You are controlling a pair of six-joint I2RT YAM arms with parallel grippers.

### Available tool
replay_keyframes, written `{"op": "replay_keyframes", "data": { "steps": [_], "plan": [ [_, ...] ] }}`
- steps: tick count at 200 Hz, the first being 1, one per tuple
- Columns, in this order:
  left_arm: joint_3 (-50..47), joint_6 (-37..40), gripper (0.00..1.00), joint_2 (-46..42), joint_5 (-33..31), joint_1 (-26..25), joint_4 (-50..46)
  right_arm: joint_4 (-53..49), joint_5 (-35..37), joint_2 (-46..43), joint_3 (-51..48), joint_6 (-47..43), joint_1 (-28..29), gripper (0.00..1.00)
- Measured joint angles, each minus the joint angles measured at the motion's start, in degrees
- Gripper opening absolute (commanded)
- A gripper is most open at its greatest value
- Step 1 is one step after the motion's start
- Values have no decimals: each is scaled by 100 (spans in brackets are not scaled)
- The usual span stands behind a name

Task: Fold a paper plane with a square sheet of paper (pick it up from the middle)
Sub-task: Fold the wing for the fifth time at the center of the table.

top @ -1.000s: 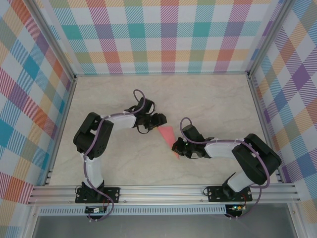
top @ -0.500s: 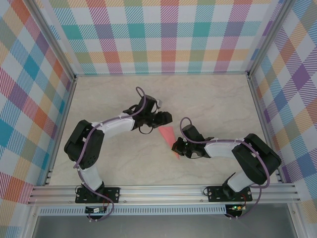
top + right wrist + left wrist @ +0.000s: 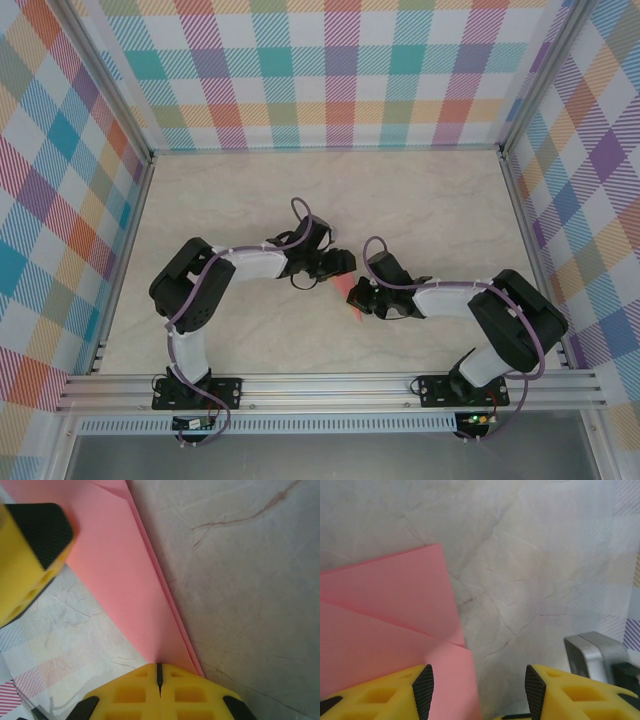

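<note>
I see my left gripper [image 3: 480,690] spread above the far end of the folded pink paper [image 3: 385,605]; my right gripper [image 3: 159,674] is pressed together on its near tip.

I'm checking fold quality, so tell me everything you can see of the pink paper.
The pink paper is thin, salmon, folded into a long tapering shape with overlapping layers and creases. It lies on the marble-look table between the grippers. The shut right gripper meets its narrow tip; the open left gripper is over the wider end.
</note>
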Motion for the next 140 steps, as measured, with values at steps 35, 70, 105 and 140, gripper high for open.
{"op": "replay_keyframes", "data": {
  "steps": [35, 70, 105, 140],
  "plan": [
    [-57, -42, 52, 101, -42, 0, 109, 0, 0, -2, 0, 0, 0, 6],
    [-74, -46, 51, 111, -57, -2, 149, -44, -2, -4, 33, -7, 0, 7],
    [-118, -101, 51, 122, -55, -4, 245, -295, -42, -125, 74, -140, 2, 9],
    [-138, -105, 50, 122, -55, -2, 278, -479, -247, -424, 13, -280, 7, 8]
  ]
}}
